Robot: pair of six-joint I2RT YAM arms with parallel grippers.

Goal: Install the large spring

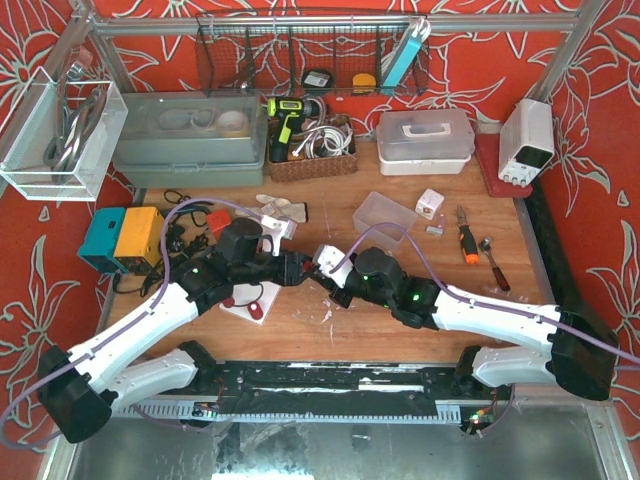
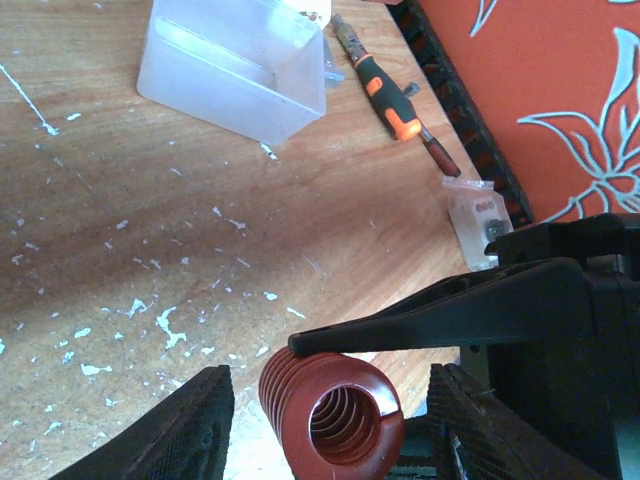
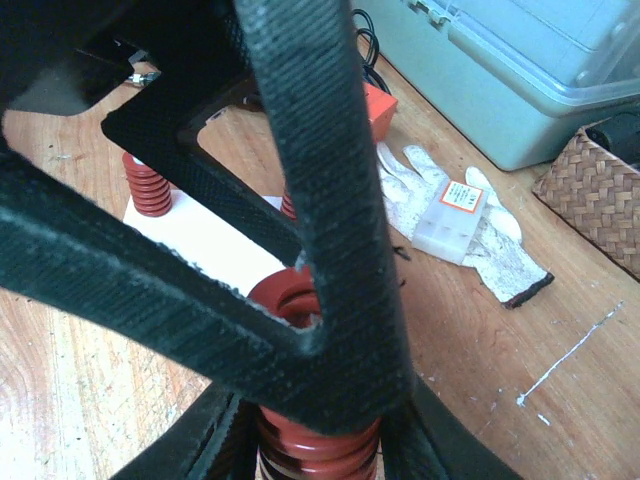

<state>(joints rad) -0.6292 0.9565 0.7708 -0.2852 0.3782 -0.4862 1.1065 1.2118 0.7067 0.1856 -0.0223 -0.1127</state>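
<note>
Red spring (image 2: 330,415) sits gripped by the right end effector. Left end effector, still open, is around its end. Keep the spring in the air to the right of the white plate (image 3: 215,245) on the desk (image 2: 150,220), pressing gently.

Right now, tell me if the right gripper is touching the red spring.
Touching: the right wrist view shows the right gripper with its fingers pressed against both sides of the red spring.

No text, brand or number is legible in any view; the orange-and-white label on the small translucent box (image 3: 455,215), which rests on the white glove (image 3: 500,255), is too blurred to read.
</note>
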